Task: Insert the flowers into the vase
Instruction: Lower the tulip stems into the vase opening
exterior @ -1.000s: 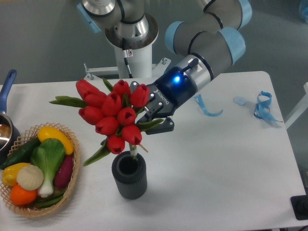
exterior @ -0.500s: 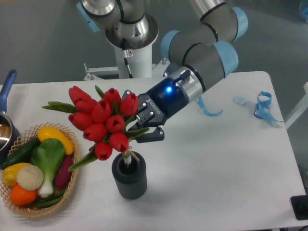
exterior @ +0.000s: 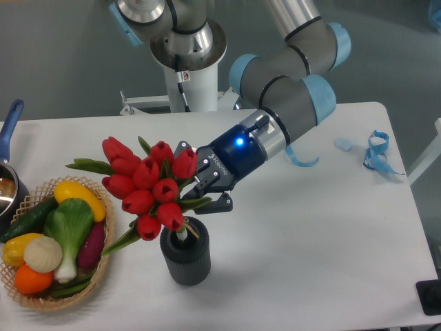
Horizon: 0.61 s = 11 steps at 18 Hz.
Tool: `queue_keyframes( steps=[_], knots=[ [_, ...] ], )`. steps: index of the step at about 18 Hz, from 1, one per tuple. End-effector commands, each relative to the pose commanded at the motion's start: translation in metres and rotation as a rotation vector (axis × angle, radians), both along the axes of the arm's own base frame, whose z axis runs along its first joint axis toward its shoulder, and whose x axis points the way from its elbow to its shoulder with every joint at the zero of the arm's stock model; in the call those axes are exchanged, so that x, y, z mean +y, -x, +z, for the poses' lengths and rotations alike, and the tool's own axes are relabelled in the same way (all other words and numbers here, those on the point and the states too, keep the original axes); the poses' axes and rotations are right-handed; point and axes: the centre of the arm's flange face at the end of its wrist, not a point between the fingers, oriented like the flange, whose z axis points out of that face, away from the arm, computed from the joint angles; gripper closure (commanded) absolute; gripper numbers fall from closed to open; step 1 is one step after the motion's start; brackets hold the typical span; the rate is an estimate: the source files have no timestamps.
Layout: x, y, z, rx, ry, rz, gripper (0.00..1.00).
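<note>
The flowers (exterior: 148, 183) are a bunch of red tulip buds with green leaves, tilted to the left. Their pale stems reach down into the round mouth of the vase (exterior: 185, 258), a small dark grey ribbed cylinder near the table's front. My gripper (exterior: 201, 187) comes in from the right and is shut on the flowers just above the vase's mouth. The buds and leaves hide part of its fingers.
A woven basket (exterior: 103, 265) of vegetables stands at the front left, close to the vase. A pot with a blue handle (exterior: 9, 124) sits at the left edge. Blue ribbon pieces (exterior: 375, 153) lie at the back right. The arm's white base (exterior: 189, 83) rises behind.
My gripper has carried the flowers left and downward. Their stems have gone from the vase's rim into its mouth, and the buds now sit lower, nearer the rim.
</note>
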Motion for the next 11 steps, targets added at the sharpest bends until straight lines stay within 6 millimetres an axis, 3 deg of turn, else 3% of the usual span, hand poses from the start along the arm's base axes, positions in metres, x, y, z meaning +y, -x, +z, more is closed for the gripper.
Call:
queue_keyframes(
  steps=[2, 11],
  knots=[
    [0.0, 0.0, -0.021, -0.029, 0.02, 0.0, 0.72],
    [-0.005, -0.006, -0.079, -0.001, 0.009, -0.016, 0.72]
  ],
)
